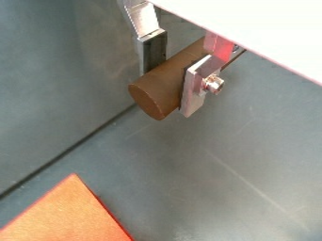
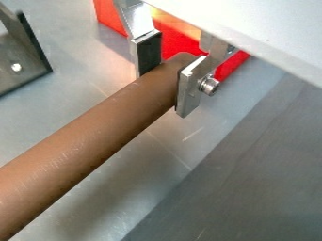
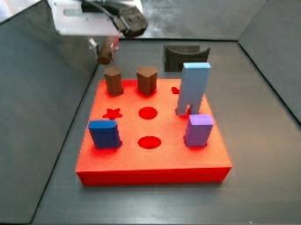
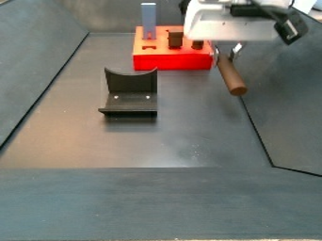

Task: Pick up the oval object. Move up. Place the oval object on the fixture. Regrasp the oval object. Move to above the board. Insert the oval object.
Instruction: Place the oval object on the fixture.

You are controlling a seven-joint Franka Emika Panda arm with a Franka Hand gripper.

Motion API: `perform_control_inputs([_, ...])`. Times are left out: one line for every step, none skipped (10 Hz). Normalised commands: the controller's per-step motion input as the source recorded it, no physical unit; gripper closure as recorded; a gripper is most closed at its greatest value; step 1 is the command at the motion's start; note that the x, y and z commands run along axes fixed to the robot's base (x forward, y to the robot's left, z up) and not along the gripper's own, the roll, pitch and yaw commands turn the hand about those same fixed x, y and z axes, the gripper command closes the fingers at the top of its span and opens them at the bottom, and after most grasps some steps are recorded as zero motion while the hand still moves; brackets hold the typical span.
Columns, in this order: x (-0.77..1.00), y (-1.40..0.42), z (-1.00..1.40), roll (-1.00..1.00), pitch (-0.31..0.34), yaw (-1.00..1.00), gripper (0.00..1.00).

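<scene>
My gripper [image 4: 221, 47] is shut on the oval object [image 4: 231, 74], a long slim brown peg, and holds it in the air beside the red board [image 4: 172, 62]. In both wrist views the peg sits between the silver fingers, its rounded end [image 1: 156, 95] in one and its long shaft [image 2: 88, 151] in the other. In a side view the gripper [image 3: 106, 46] hangs behind the board's far left corner [image 3: 153, 171], with a bit of the peg [image 3: 106, 54] below it. The dark fixture [image 4: 128, 92] stands apart on the floor, empty.
The board carries two short brown pegs [image 3: 129, 82], a tall light-blue block [image 3: 194, 86], a blue block [image 3: 105, 134] and a purple block [image 3: 198, 129], with open round and star holes. The fixture [image 3: 182, 55] also shows behind the board. Grey walls enclose the floor.
</scene>
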Motion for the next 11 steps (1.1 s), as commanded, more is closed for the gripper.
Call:
perform_control_inputs([-0.01, 0.00, 1.00, -0.01, 0.012, 0.00, 1.00])
perform_control_inputs([-0.01, 0.00, 1.00, -0.01, 0.022, 0.00, 1.00])
perform_control_inputs([-0.02, 0.00, 1.00, -0.01, 0.029, 0.00, 1.00])
perform_control_inputs([-0.02, -0.01, 1.00, -0.02, 0.030, 0.00, 1.00])
perform_control_inputs([-0.02, -0.01, 1.00, -0.02, 0.031, 0.00, 1.00])
perform_control_inputs([-0.03, -0.01, 1.00, -0.02, 0.034, 0.01, 1.00])
perform_control_inputs([-0.03, -0.01, 0.97, -0.03, 0.039, 0.01, 1.00])
perform_control_inputs([-0.01, -0.01, 0.71, -0.03, 0.048, 0.01, 1.00])
perform_control_inputs([-0.01, -0.01, 0.61, -0.03, 0.054, 0.01, 1.00])
perform_control_inputs([0.00, -0.01, 0.41, -0.04, 0.066, 0.01, 1.00])
perform_control_inputs([0.00, -0.01, 0.25, -0.04, 0.077, 0.01, 1.00])
